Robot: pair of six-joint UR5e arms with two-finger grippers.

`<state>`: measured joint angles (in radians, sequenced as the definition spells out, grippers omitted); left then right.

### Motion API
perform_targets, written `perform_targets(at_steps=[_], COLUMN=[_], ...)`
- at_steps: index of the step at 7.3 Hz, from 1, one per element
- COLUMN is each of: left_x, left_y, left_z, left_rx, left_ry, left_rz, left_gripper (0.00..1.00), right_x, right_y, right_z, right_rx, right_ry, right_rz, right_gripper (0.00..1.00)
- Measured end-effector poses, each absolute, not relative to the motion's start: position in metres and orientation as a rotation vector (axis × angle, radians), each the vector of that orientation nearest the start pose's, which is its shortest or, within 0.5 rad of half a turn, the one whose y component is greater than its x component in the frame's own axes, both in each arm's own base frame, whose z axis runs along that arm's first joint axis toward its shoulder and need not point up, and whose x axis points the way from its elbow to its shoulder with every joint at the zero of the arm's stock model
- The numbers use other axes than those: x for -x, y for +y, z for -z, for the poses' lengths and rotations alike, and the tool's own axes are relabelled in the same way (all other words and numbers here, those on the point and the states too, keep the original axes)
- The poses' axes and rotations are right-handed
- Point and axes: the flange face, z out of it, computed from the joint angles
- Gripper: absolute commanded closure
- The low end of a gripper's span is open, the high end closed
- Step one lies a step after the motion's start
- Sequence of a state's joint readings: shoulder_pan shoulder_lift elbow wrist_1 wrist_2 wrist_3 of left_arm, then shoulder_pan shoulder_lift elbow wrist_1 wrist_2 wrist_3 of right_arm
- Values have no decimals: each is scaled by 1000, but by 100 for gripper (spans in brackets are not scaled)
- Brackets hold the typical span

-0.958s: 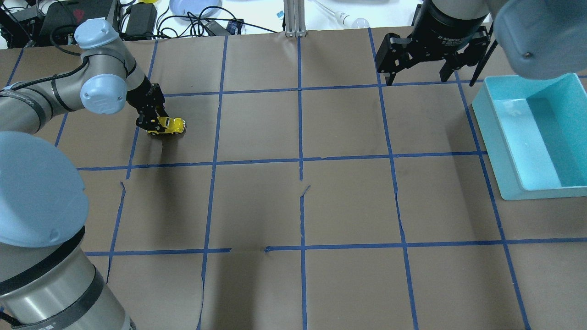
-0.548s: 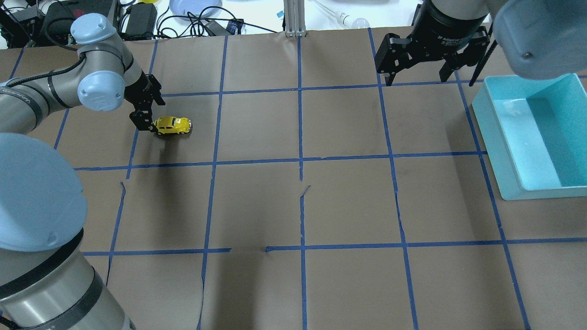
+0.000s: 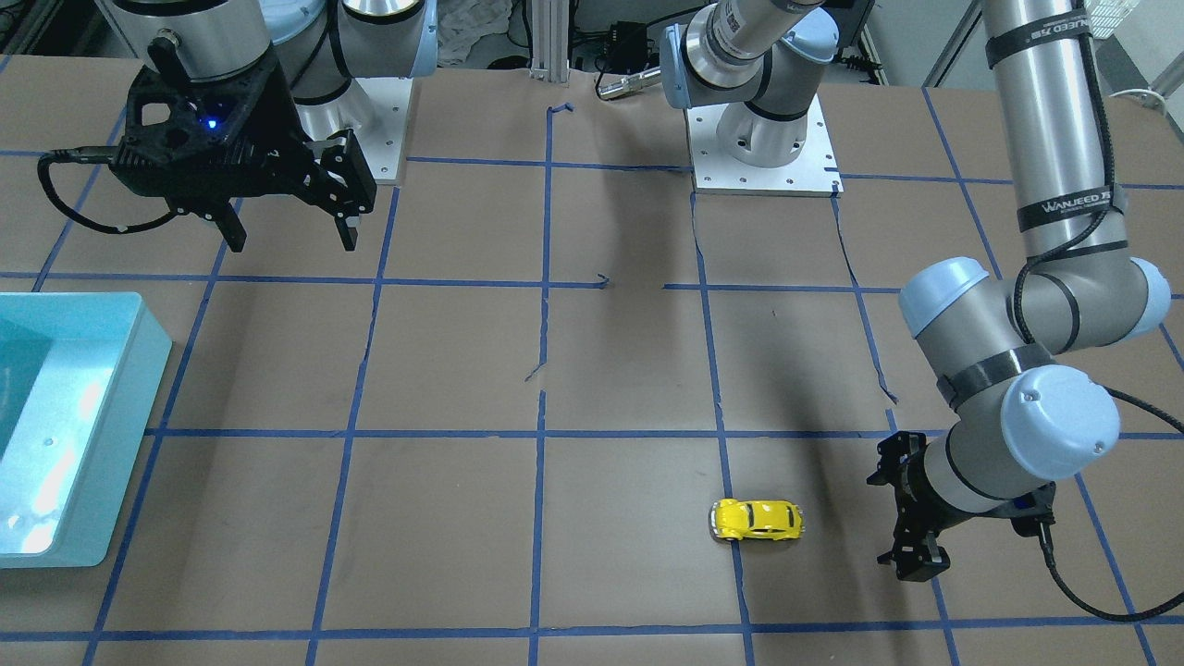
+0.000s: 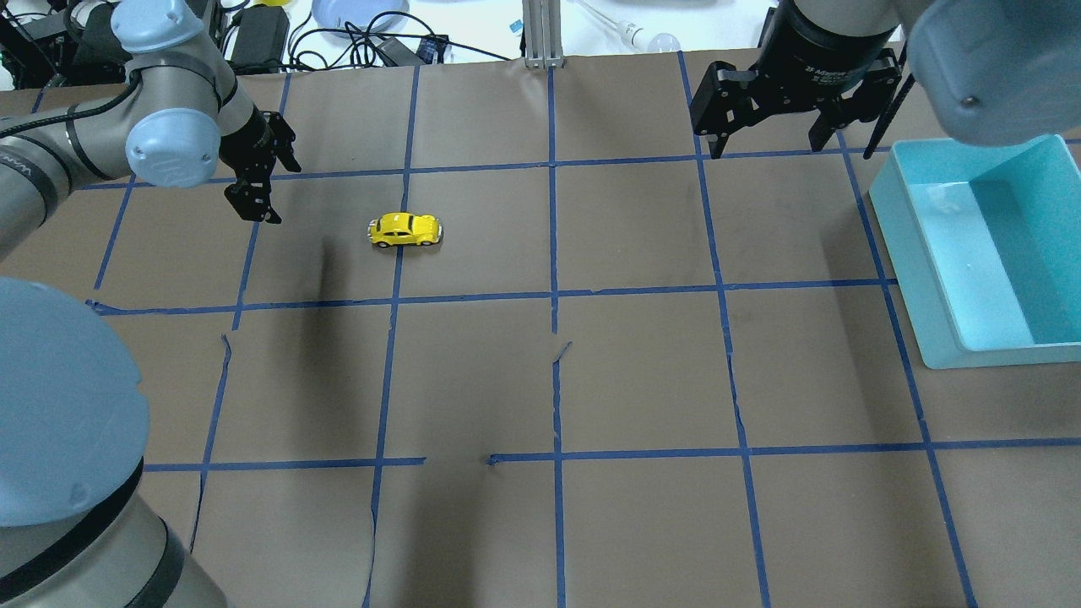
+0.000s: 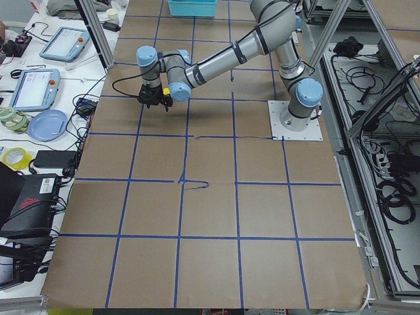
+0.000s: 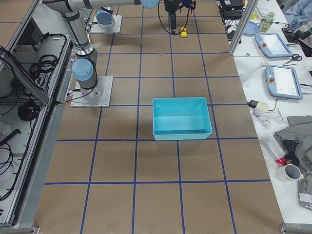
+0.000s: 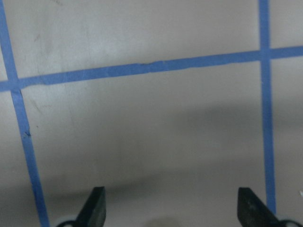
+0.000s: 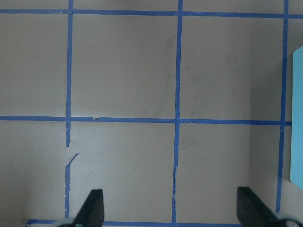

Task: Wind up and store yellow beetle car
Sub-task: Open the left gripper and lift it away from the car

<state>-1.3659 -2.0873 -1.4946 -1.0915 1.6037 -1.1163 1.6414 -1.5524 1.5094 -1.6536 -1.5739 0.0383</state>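
The yellow beetle car (image 4: 404, 230) sits on its wheels on the bench (image 4: 642, 371), across a blue tape line and free of both arms. The left gripper (image 7: 173, 210) hangs near it, well above the surface, jaws spread and holding nothing. The right gripper (image 4: 767, 150), jaws likewise apart, hovers by the teal bin (image 4: 908, 262), well away.
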Motion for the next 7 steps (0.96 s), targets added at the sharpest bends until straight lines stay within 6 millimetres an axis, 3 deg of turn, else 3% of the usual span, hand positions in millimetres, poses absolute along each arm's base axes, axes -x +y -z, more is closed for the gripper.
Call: perform_targets(at_steps=[2, 3, 5, 6, 7], left_x=[0, 20, 83, 108, 121], left_y=[-665, -655, -621, -599, -579], left_z=[-336, -370, -435, -457, -472], left_rx=[1397, 1138, 664, 534, 470], left_ry=[2744, 2847, 2987, 3024, 3051], left_rz=[147, 153, 88, 9, -53], left_gripper=[0, 0, 0, 0, 0], right_x=[-169, -168, -167, -167, -165], right_y=[-501, -501, -500, -501, -502], right_z=[-517, -517, -519, -520, -518], right_rx=[52, 51, 51, 51, 51], right_ry=[3131, 3131, 3130, 3131, 3136], right_rz=[196, 194, 196, 196, 186], right_gripper=[0, 0, 0, 0, 0])
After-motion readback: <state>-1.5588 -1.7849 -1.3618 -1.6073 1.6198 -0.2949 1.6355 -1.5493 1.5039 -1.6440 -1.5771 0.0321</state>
